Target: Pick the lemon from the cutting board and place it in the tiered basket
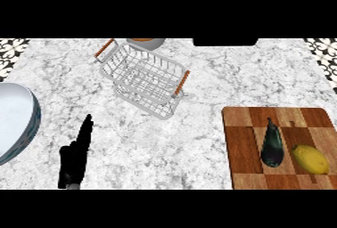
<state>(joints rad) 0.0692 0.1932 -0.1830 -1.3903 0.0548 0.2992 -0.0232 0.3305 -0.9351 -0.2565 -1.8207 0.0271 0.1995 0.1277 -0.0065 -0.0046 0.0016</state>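
Note:
A yellow lemon (pixel 310 159) lies on the wooden cutting board (pixel 242 147) at the lower right, close to the board's right side. Just left of it lies a dark green, elongated vegetable (pixel 272 145). The white wire tiered basket (pixel 143 78) with orange-brown handles stands at the upper middle of the marble counter. My left hand (pixel 74 156) shows at the lower left, fingers straight and pointing up, far from the lemon and holding nothing. My right hand is not in view.
A large pale blue bowl (pixel 14 120) sits at the left edge, next to my left hand. A round brown-topped container (pixel 146 42) stands behind the basket. A dark object (pixel 223 42) sits at the counter's far edge.

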